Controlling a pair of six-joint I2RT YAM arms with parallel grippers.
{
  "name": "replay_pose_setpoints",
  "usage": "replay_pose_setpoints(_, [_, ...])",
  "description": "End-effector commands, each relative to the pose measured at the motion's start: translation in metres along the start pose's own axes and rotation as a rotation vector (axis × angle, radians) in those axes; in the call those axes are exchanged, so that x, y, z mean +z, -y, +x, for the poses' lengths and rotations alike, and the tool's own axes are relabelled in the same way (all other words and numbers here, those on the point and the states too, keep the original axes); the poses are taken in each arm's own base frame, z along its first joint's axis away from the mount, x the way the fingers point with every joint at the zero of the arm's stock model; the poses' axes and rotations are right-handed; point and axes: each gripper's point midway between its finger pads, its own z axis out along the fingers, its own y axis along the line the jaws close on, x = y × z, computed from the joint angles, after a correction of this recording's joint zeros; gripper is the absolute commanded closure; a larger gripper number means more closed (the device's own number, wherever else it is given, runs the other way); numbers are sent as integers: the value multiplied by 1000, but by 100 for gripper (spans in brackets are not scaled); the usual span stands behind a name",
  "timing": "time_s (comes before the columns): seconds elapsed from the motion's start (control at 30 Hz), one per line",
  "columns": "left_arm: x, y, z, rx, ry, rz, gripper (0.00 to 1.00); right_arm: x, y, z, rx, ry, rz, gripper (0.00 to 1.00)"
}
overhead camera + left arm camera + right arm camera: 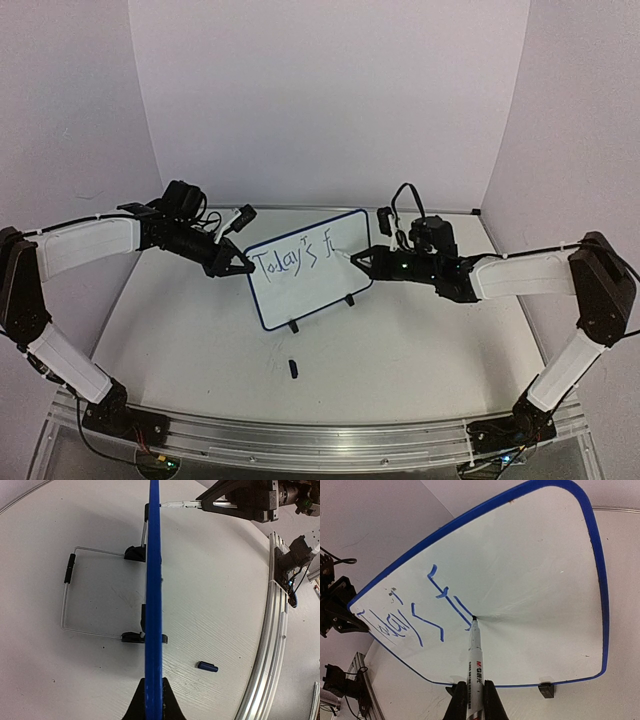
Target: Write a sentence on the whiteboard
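A small whiteboard (312,290) stands on its wire stand (67,595). The left gripper (243,265) is clamped on the whiteboard's left rim. The right gripper (358,257), at the whiteboard's right side, is closed around a marker (476,655) whose tip touches the face at the end of the unfinished sentence (290,258), "Today's f". Pressing too hard could rock the whiteboard backward and distort the strokes. A loose grip could let the marker twist. Little room is left on that line.

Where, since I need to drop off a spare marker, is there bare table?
Bare table lies between the whiteboard and the front rail, either side of the loose cap. Crowded: the board's ends, where the left gripper clamps its rim and the right gripper holds the marker to it; the wire stand sits behind.
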Motion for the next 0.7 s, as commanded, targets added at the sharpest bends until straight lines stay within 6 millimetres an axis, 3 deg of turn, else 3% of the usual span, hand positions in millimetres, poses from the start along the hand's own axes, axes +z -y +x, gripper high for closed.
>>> replay_pose_setpoints(0.0, [10, -5, 14, -15, -72, -22, 100, -4, -1, -18, -14, 50, 19, 100])
replay_pose_setpoints(0.33, [9, -5, 14, -13, -70, -23, 100, -9, -12, -43, -71, 88, 26, 100])
replay_pose_setpoints(0.67, [9, -5, 14, -13, -70, -24, 100, -15, -19, -54, -91, 110, 19, 100])
